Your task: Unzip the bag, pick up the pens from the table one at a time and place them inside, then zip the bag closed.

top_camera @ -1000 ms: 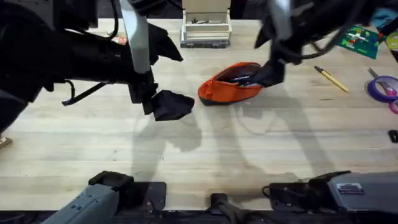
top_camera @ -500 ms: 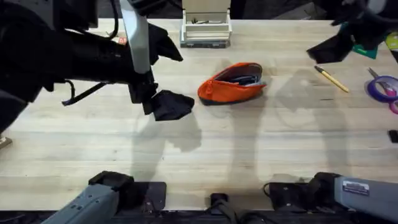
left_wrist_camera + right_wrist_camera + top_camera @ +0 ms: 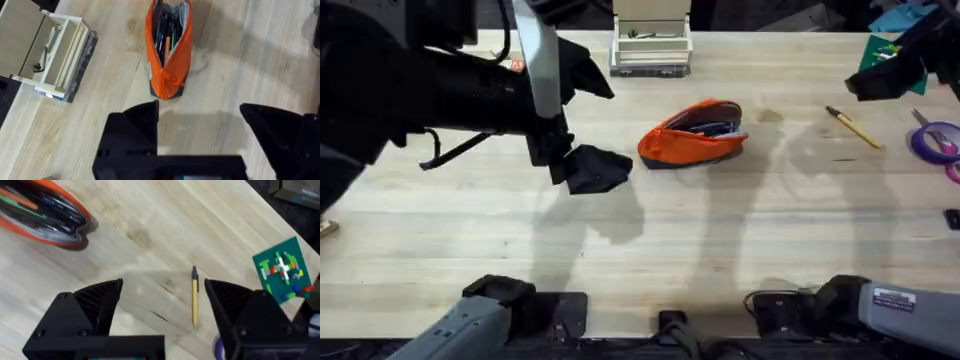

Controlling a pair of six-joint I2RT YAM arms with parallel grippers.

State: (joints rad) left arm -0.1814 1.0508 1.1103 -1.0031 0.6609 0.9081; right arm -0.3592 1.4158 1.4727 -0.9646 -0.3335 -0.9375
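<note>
Right gripper (image 3: 162,312) hangs spread-fingered above the yellow pen (image 3: 194,301), holding nothing.

Unzipped bag (image 3: 169,50) — pens (image 3: 165,37) inside

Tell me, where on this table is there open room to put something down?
The widest bare wood runs along the near side of the table, in front of the orange bag. Another patch lies between the bag and the yellow pen. The far right is crowded: pen, purple tape ring, right tool.
</note>
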